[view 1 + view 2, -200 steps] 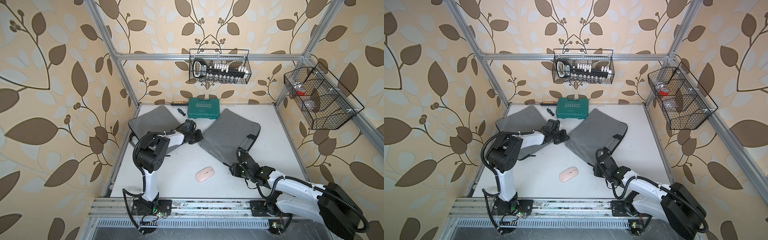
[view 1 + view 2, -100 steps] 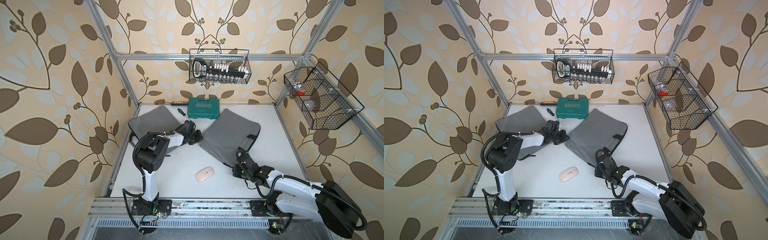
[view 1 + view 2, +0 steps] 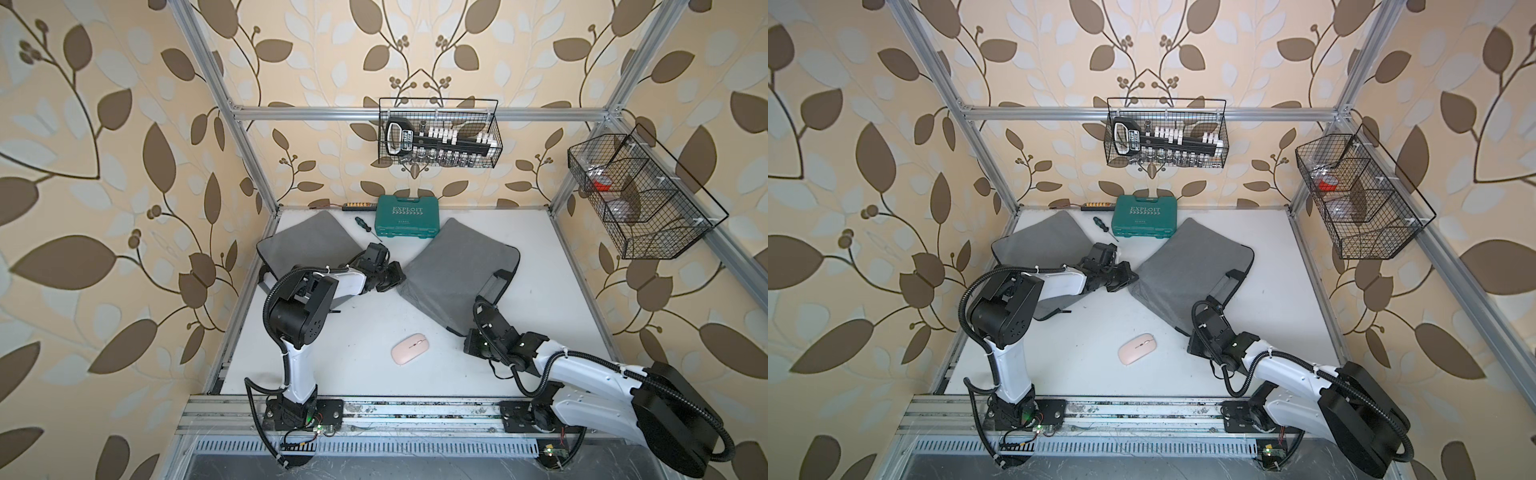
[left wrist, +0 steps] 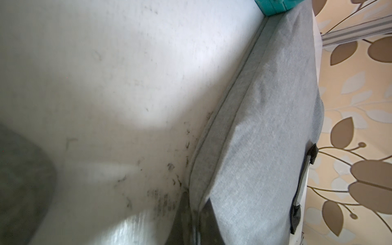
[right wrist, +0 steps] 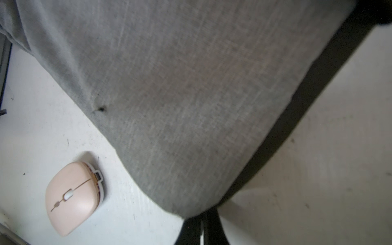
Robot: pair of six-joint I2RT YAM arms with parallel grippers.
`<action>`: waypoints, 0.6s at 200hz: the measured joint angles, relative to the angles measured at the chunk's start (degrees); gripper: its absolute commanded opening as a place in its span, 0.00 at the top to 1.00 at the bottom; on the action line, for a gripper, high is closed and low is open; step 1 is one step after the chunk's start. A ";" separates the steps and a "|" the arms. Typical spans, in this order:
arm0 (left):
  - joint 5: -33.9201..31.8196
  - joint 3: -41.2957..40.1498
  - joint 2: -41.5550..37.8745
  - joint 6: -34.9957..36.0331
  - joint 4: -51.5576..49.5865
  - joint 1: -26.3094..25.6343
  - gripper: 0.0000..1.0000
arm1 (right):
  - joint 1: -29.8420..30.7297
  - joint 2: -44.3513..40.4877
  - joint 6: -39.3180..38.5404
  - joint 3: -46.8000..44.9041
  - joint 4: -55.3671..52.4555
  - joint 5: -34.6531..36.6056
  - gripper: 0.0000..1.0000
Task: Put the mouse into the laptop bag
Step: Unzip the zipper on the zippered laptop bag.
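The pink mouse (image 3: 410, 348) (image 3: 1138, 348) (image 5: 74, 197) lies on the white table, in front of the grey laptop bag (image 3: 457, 266) (image 3: 1187, 266) (image 4: 265, 127) (image 5: 180, 84). My left gripper (image 3: 397, 277) (image 3: 1128, 277) (image 4: 194, 222) is shut on the seam at the bag's left corner. My right gripper (image 3: 462, 332) (image 3: 1185, 332) (image 5: 202, 229) is shut on the bag's near corner, a short way right of the mouse. The bag's black handle (image 3: 492, 282) sits on its right edge.
A second grey padded panel (image 3: 307, 245) lies at the back left, under the left arm. A green tool case (image 3: 407, 222) and a screwdriver (image 3: 365, 226) lie by the back wall. Wire baskets hang on the back wall (image 3: 438, 133) and the right wall (image 3: 636, 195).
My right gripper has closed on the bag's near corner after edging slightly towards it. The left arm and the mouse have not moved.
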 measured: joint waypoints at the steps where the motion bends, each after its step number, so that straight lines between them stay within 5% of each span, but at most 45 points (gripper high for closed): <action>1: -0.02 -0.28 -0.15 -0.04 0.26 -0.02 1.00 | 0.00 -0.13 0.31 -0.07 -0.07 0.00 1.00; 47: -2.95 -15.41 -6.84 -6.32 14.47 -2.84 1.00 | 0.15 -1.81 10.47 0.98 -6.40 -0.61 1.00; 120: -23.58 -24.35 -8.76 -14.14 28.48 -14.58 1.00 | -0.07 1.77 20.13 4.37 -9.49 -2.62 1.00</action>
